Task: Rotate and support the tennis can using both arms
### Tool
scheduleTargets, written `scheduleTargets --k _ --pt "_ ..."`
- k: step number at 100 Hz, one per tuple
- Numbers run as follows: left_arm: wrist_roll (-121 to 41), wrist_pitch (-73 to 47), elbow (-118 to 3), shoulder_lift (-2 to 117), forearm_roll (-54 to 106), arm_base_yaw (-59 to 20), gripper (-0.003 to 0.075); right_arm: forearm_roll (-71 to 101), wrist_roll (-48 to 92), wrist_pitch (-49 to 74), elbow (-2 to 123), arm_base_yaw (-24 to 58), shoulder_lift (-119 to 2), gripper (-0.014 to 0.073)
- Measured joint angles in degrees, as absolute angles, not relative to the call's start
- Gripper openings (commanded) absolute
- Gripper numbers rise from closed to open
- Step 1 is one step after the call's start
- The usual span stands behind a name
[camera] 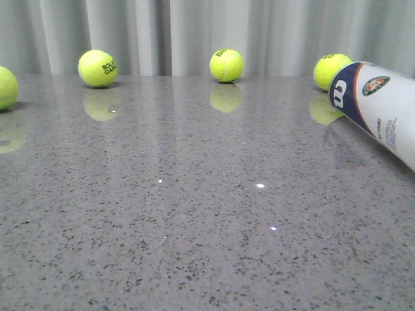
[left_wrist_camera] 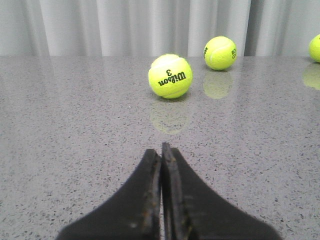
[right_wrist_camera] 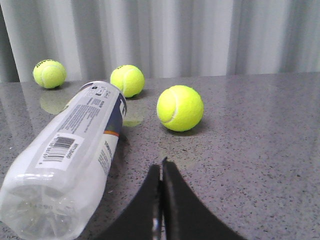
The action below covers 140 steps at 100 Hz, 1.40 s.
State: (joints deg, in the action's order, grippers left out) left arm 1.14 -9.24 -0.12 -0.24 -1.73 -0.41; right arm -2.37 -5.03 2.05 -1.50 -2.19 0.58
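The tennis can point(camera: 382, 110) lies on its side at the right edge of the front view, its navy end with the white W pointing toward the table's middle. In the right wrist view the can point(right_wrist_camera: 70, 155) lies beside my right gripper point(right_wrist_camera: 161, 167), clear end nearest the camera. The right gripper is shut and empty, just apart from the can. My left gripper point(left_wrist_camera: 161, 150) is shut and empty over bare table, and the can is out of its view. Neither arm shows in the front view.
Several yellow-green tennis balls lie along the far side of the grey speckled table point(camera: 194, 227): one point(camera: 97, 68) at the left edge, one point(camera: 227, 65) left of centre, one in the centre, one behind the can point(camera: 331, 68). A ball point(right_wrist_camera: 180, 108) lies ahead of the right gripper, another point(left_wrist_camera: 170, 76) ahead of the left. Grey curtain behind.
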Motion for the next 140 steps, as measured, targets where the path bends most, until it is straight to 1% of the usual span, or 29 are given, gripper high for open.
scheduleTargets --k 82,96,110,122,140 --pt "1.14 -9.24 -0.12 -0.24 -1.73 -0.41 -0.0021 -2.37 -5.15 3.1 -0.99 -2.19 0.58 -0.0057" --pt "1.14 -9.24 -0.12 -0.24 -1.73 -0.41 -0.0021 -2.37 -5.15 9.31 3.97 -2.19 0.58 -0.0057" --pt "1.14 -9.24 -0.12 -0.24 -1.73 -0.41 -0.0021 -2.37 -5.15 18.49 11.16 -2.19 -0.65 -0.0057" --pt "1.14 -9.24 -0.12 -0.24 -1.73 -0.41 -0.0021 -2.37 -5.15 28.31 17.53 -2.19 -5.39 -0.0057" --pt "1.14 -9.24 -0.12 -0.24 -1.73 -0.41 -0.0021 -1.56 -5.02 34.14 24.65 -2.19 -14.93 -0.0057"
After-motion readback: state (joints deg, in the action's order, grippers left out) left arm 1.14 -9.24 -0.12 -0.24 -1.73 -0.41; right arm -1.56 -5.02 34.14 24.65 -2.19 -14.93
